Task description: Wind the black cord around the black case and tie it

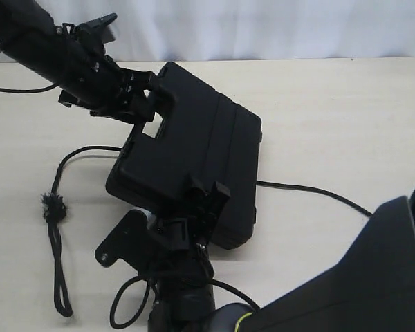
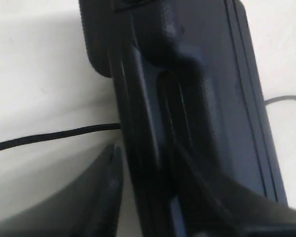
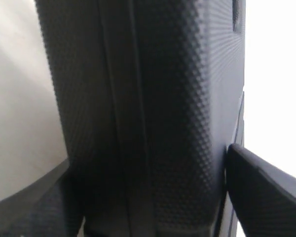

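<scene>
The black cord lay at the far left of the table. Its frayed tuft and doubled tail were well apart from both arms. From the tuft it curved up and ran rightward, passing under the black case, so its long axis crossed the case from left to right.

The left gripper straddled the case at the handle-slot end. In the left wrist view one finger stood just beside the case's edge. You could not tell whether the jaws pressed or had slackened.

The case appeared tilted, not flat, near the table's middle. The right gripper straddled its near edge, one finger close against the textured wall. A firm clamp could not be confirmed there either.

Right of the case, a thin black line emerged and trailed toward the right arm. It was probably the same cord, but the frames did not settle it.

The tufted end lay on the left arm's side, so you should judge that arm nearer for the wrap. The tabletop was pale and smooth, with room left of the case.
</scene>
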Tool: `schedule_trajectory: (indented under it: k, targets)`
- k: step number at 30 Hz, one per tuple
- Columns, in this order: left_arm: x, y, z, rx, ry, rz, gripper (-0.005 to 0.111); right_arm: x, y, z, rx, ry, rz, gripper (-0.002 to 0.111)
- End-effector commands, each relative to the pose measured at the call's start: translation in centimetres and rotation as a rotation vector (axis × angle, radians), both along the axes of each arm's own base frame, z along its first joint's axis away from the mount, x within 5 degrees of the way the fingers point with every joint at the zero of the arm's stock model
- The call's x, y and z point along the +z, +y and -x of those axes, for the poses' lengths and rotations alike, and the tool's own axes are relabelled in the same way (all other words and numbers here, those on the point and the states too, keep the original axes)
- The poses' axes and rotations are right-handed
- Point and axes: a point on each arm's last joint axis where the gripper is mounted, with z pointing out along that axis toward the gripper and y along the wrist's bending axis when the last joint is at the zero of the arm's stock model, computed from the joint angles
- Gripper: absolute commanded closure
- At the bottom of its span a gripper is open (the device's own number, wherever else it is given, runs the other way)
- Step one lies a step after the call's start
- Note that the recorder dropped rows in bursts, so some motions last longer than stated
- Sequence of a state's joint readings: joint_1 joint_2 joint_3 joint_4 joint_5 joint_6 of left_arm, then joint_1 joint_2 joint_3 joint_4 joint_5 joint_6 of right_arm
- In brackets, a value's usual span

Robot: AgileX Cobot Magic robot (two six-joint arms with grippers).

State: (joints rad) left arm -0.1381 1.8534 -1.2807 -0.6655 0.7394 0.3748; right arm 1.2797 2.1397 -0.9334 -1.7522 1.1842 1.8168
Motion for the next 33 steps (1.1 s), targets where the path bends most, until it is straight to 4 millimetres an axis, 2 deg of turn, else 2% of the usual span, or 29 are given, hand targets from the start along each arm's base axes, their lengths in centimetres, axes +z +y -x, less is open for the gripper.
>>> schedule_trajectory:
  k: [1, 4, 7, 10, 12, 16, 20, 25, 29, 31, 33]
  targets:
    - [3.0, 0.0, -0.7, -0.065, -0.073, -0.016, 0.058, 0.5, -1.1, 0.0, -0.058, -0.019, -0.035, 0.104]
    - [5.7, 0.2, -1.0, -0.137, -0.094, -0.051, 0.055, 1.5, -2.0, 0.3, -0.065, -0.021, -0.079, 0.104]
    - [7.9, 1.0, -0.6, -0.287, -0.109, -0.206, 0.056, 2.8, -3.1, 0.6, -0.063, -0.030, -0.133, 0.104]
    - [8.8, 2.3, 0.9, -0.526, -0.074, -0.416, 0.056, 3.8, -4.6, 1.0, -0.081, -0.028, -0.206, 0.104]
    - [8.8, 3.3, 0.9, -0.579, -0.074, -0.538, 0.056, 4.4, -5.4, 1.2, -0.093, -0.029, -0.250, 0.104]
    - [7.0, 4.1, 1.4, -0.639, -0.011, -0.616, 0.056, 5.2, -5.9, 1.4, -0.093, -0.034, -0.271, 0.104]
    - [3.8, 4.2, 3.0, -0.867, 0.055, -0.650, 0.056, 5.3, -5.9, 1.4, -0.092, -0.035, -0.276, 0.104]
    - [0.4, 4.2, 5.2, -1.201, 0.179, -0.843, 0.056, 5.3, -5.9, 1.4, -0.092, -0.035, -0.276, 0.104]
    - [-1.3, 3.5, 6.7, -1.376, 0.260, -0.967, 0.056, 5.3, -6.0, 1.3, -0.094, -0.035, -0.276, 0.104]
    - [-2.7, 2.6, 7.5, -1.500, 0.236, -1.020, 0.057, 5.3, -6.0, 1.3, -0.094, -0.035, -0.276, 0.104]
    - [-4.3, 1.7, 8.6, -1.638, 0.194, -1.064, 0.062, 5.3, -6.0, 1.3, -0.094, -0.035, -0.276, 0.104]
